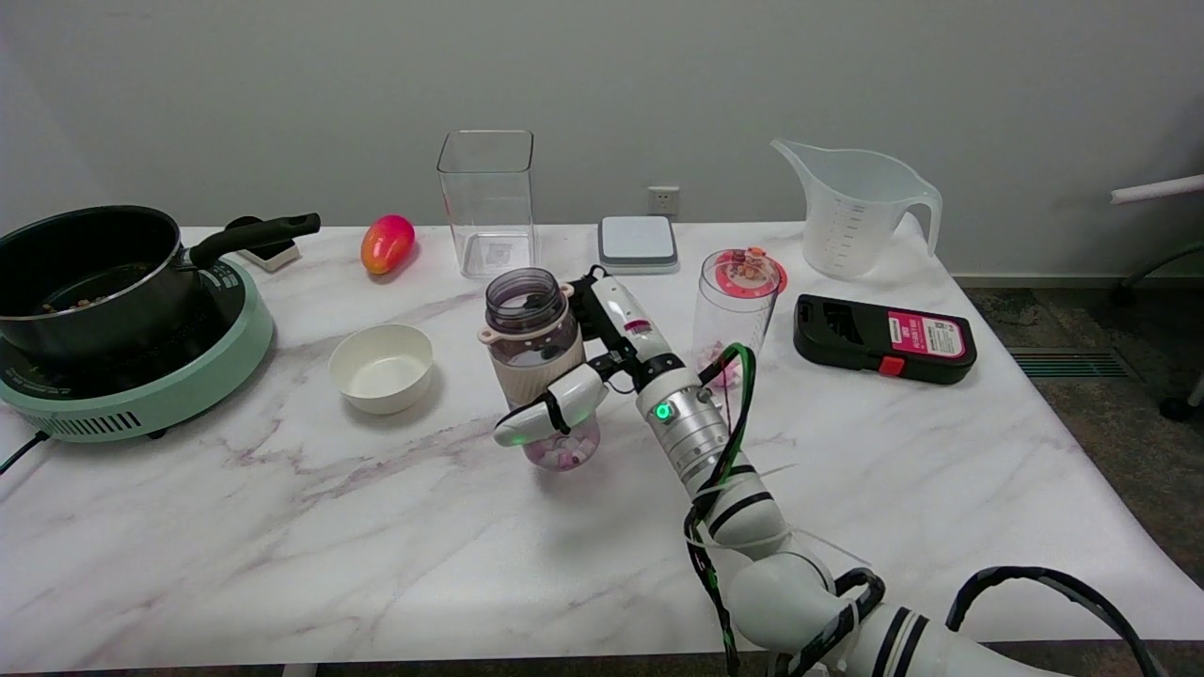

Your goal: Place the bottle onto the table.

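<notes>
Bottle [536, 367] is slightly tilted at mid-tabletop [282, 527], lidless, with the right hand [588, 376] wrapping its fingers around its middle. Whether its base is touching is unclear; releasing early or pulling away crookedly risks tipping it toward the bowl [381, 367].

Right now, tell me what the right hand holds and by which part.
The right hand grips the bottle around its middle, fingers wrapped over the beige sleeve.
</notes>
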{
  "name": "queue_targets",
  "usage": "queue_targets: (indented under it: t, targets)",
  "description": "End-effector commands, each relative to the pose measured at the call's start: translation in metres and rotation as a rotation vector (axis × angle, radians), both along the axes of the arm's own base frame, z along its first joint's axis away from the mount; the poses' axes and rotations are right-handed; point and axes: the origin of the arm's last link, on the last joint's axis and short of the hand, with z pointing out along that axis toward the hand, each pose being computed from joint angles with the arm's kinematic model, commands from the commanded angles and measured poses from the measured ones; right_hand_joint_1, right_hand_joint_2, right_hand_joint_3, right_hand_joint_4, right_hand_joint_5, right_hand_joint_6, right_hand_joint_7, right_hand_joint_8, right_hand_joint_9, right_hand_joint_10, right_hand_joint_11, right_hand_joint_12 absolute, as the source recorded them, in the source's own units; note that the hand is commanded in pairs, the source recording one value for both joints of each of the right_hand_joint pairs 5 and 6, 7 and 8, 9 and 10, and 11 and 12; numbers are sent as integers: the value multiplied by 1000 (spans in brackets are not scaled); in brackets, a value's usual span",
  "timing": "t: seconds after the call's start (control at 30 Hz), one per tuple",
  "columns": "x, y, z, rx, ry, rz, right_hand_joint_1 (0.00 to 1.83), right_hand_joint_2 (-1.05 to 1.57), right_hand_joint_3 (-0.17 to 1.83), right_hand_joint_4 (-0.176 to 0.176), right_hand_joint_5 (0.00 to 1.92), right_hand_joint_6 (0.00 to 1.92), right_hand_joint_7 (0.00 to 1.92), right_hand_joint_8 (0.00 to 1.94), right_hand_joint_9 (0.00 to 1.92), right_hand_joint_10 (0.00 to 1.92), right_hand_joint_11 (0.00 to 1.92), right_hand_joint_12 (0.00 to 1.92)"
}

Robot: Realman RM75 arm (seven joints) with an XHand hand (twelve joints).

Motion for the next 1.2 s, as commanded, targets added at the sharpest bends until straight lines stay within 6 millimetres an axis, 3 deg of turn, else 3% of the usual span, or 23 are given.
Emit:
queue_targets:
  t: [0.03, 0.53, 0.87, 1.2]
  targets:
    - [-7, 12, -3, 12, -3, 64, 1217, 1501, 271, 0, 1920, 1920, 1796, 1796, 1516, 1516, 1330, 1330]
    - [-14, 22, -2, 2, -40, 90, 1206, 1524, 274, 0, 1920, 1920, 1805, 1805, 1530, 1530, 1338, 1338]
    - [-29, 28, -5, -3, -72, 82, 1202, 1534, 267, 0, 1920, 1920, 1806, 1806, 1534, 1534, 1341, 1341]
    - [-33, 28, 2, -16, -73, 93, 1220, 1513, 272, 0, 1920, 1920, 1803, 1803, 1538, 1538, 1342, 1342]
